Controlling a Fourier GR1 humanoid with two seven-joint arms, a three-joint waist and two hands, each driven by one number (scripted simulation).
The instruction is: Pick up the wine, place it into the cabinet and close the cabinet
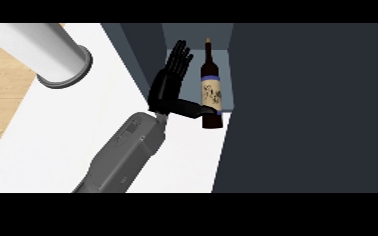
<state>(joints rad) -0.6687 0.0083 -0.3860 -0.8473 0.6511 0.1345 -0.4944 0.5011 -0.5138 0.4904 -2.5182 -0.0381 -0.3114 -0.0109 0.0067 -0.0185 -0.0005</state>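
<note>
One dark glass wine bottle (212, 92), rigid, slick, breakable; my black hand (171, 85) beside it, fingers straight, thumb touching its lower body, gripping nothing. Best hold: mid-body.

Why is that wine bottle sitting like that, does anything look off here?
Nothing looks spilled or broken. The wine bottle stands in the cabinet opening, right at its front edge. One hand is beside it, fingers straight, thumb reaching across to the bottle's lower part. I cannot tell which hand it is.

Open hand (171, 82) beside the wine bottle (211, 87), thumb against its lower body, inside the dark cabinet (295, 105).
</note>
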